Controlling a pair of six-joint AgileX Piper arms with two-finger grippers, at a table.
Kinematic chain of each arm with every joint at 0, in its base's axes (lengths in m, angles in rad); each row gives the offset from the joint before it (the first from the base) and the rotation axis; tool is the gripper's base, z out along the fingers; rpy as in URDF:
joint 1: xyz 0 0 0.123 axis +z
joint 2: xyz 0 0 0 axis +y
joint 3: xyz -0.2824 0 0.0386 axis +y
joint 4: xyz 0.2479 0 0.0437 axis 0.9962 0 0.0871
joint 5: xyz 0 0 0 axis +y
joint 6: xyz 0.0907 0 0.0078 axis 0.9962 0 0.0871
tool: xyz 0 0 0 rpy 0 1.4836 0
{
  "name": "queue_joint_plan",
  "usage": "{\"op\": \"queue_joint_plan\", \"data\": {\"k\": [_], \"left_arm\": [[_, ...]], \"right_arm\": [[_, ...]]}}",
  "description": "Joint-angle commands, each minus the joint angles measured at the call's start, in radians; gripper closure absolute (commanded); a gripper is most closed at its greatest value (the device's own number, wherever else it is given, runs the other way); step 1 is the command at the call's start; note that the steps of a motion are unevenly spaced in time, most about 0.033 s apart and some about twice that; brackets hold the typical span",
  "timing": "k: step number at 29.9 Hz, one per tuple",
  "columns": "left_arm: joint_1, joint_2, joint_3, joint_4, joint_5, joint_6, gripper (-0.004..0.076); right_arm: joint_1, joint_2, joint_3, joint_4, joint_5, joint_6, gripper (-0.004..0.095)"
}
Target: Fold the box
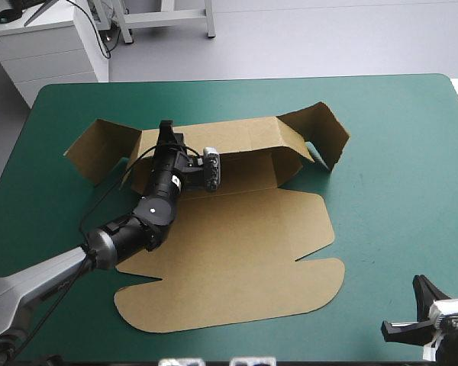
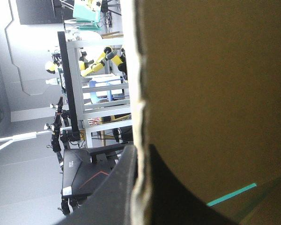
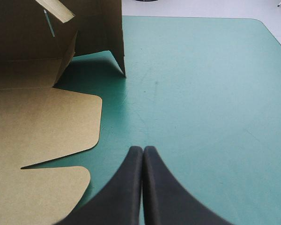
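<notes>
The brown box lies in the middle of the teal-green table, its front panels flat. Its back wall stands raised, with a side flap at the left end and another side flap at the right end, both partly upright. My left gripper is shut on the back wall's top edge near its left end. In the left wrist view the board edge runs between the left gripper's fingers. My right gripper is shut on nothing near the table's front right corner. The right gripper points toward the table's back edge, apart from the box.
Bare teal-green cover stretches to the right of the box. A white cabinet stands beyond the table's far left corner.
</notes>
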Motion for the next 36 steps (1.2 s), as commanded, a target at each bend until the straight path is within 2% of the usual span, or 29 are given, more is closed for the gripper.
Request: {"op": "queue_joint_plan", "data": {"k": [1, 17, 26, 36], "left_arm": [[0.017, -0.04, -0.054, 0.12, 0.029, -0.017, 0.0731], [0.017, -0.038, -0.069, 0.12, -0.045, -0.013, 0.0731], [0.013, 0.001, -0.069, 0.12, -0.042, -0.013, 0.0731], [0.011, 0.029, -0.069, 0.12, -0.038, -0.013, 0.0731]], "right_arm": [[-0.002, -0.015, -0.024, 0.009, -0.067, -0.004, 0.0926], [-0.002, 0.041, -0.024, 0.012, -0.066, 0.003, 0.0926], [-0.002, 0.173, -0.026, 0.095, -0.126, 0.0, 0.0925], [-0.002, 0.294, -0.031, 0.143, -0.128, -0.009, 0.0925]]}}
